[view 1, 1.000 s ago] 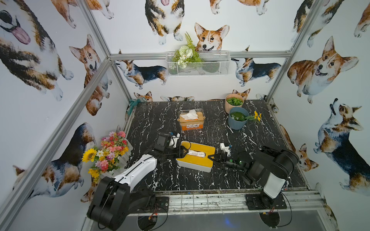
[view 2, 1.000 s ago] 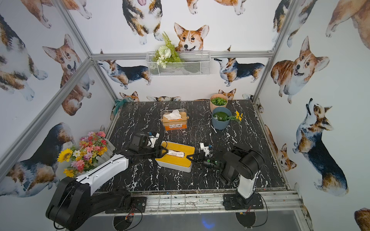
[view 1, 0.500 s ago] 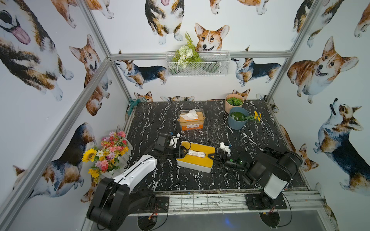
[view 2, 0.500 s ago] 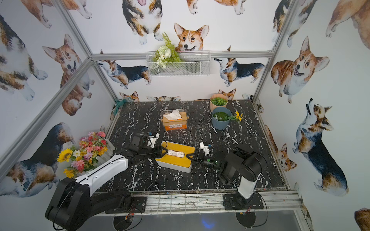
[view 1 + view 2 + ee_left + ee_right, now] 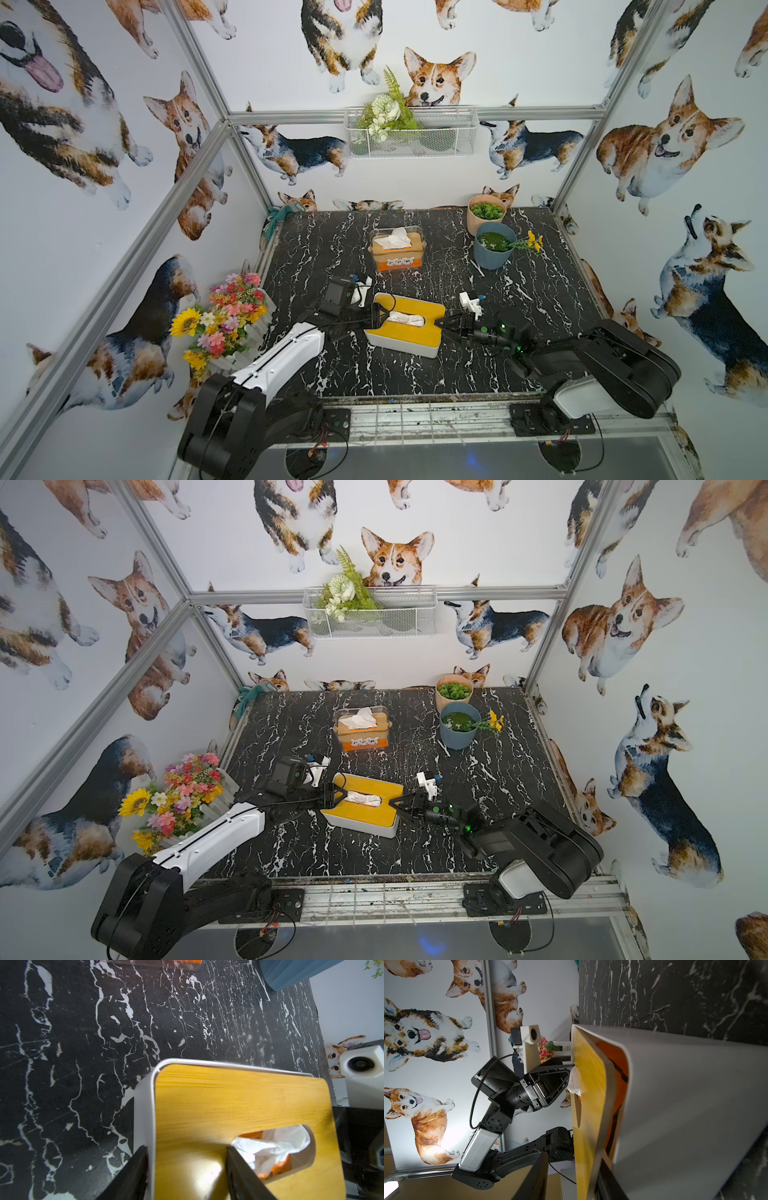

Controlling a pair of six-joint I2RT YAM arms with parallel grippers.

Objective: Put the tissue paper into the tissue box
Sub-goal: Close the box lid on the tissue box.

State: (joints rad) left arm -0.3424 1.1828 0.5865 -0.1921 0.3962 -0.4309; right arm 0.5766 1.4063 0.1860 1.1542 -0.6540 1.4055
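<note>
In the middle of the black, white-veined marble table, slightly toward 6 o'clock, sits one rounded white plastic tissue box with a yellow wood-grain lid, and the crumpled tissue paper is lying in its oblong slot. My left gripper straddles the 9 o'clock end with jaws spread, and my right gripper is parted at 3 o'clock. There's a second orange box at 12 and two round pots at 1: pink pot, blue pot.

Black marble table, white tissue box, orange box, blue pot, pink pot
</note>
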